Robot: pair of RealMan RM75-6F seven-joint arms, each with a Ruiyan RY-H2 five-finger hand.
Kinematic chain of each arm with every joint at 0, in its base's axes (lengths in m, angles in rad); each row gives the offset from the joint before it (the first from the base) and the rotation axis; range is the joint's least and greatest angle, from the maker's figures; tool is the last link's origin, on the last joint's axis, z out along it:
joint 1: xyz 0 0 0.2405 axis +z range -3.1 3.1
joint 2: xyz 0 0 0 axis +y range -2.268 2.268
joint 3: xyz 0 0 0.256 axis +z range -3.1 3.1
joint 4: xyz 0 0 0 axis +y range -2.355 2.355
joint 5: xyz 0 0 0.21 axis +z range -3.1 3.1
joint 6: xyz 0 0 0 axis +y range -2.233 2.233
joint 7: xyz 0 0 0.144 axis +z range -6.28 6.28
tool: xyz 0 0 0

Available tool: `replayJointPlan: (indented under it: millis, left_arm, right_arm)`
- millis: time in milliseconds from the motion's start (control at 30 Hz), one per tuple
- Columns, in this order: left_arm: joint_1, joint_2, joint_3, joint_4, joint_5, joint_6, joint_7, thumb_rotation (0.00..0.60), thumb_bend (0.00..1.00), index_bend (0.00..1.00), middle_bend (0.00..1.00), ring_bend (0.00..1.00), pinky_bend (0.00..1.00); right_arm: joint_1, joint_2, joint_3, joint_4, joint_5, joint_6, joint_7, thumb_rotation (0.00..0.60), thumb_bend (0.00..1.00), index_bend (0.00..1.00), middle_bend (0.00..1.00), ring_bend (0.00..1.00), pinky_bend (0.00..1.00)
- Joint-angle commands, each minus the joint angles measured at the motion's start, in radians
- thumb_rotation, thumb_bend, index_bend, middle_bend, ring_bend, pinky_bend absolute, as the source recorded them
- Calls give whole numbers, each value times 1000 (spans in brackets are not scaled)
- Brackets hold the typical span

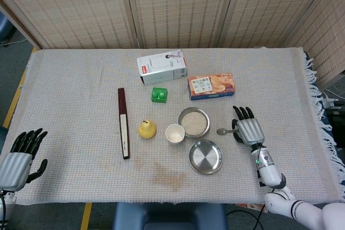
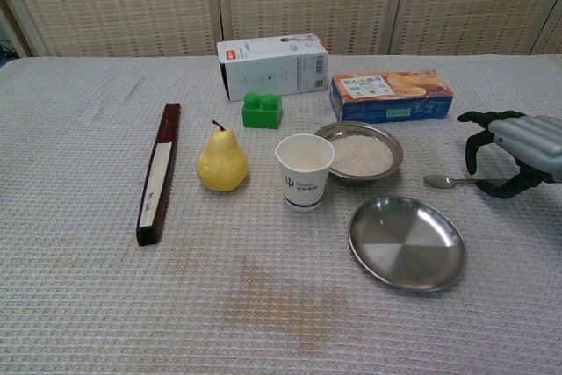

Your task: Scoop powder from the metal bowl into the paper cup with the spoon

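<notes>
The metal bowl (image 1: 194,122) (image 2: 358,153) holds white powder at mid-table. Just to its left stands the white paper cup (image 1: 175,133) (image 2: 305,170), upright. The spoon (image 1: 225,131) (image 2: 448,182) lies flat on the cloth right of the bowl, its scoop end pointing at the bowl. My right hand (image 1: 247,126) (image 2: 514,151) arches over the spoon's handle with fingers apart and curved down; the handle end is hidden under it, and no grip shows. My left hand (image 1: 21,152) hovers over the table's front left corner, fingers spread and holding nothing; only the head view shows it.
An empty metal plate (image 1: 205,157) (image 2: 407,241) lies in front of the bowl. A yellow pear (image 1: 147,129) and a long dark case (image 1: 124,123) lie to the cup's left. Behind are a green block (image 1: 159,95), a white box (image 1: 161,67) and an orange box (image 1: 212,86).
</notes>
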Motion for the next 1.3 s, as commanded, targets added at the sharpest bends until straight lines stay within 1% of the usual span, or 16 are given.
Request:
replayJointPlan:
  millis: [33, 167, 400, 567, 1300]
  left_arm:
    - [-1, -1, 0, 0, 0, -2, 2, 600, 450, 0, 0, 0, 48]
    - [-2, -2, -1, -2, -4, -3, 6, 600, 451, 0, 0, 0, 48]
    - [-5, -3, 1, 0, -1, -7, 7, 600, 484, 0, 0, 0, 49]
    - [-6, -4, 2, 8, -1, -8, -2, 600, 485, 0, 0, 0, 49]
    - [-7, 2, 4, -2, -9, -16, 5, 600, 484, 0, 0, 0, 48]
  right_arm:
    - [4, -3, -1, 6, 6, -7, -2, 600, 309, 513, 0, 0, 0]
    - [10, -11, -3, 18, 12, -19, 0, 600, 314, 517, 0, 0, 0]
    - [15, -23, -7, 34, 18, -24, 5, 600, 323, 531, 0, 0, 0]
    - [15, -24, -8, 35, 20, -20, 4, 600, 323, 543, 0, 0, 0]
    - [16, -23, -11, 22, 40, -25, -12, 600, 323, 543, 0, 0, 0]
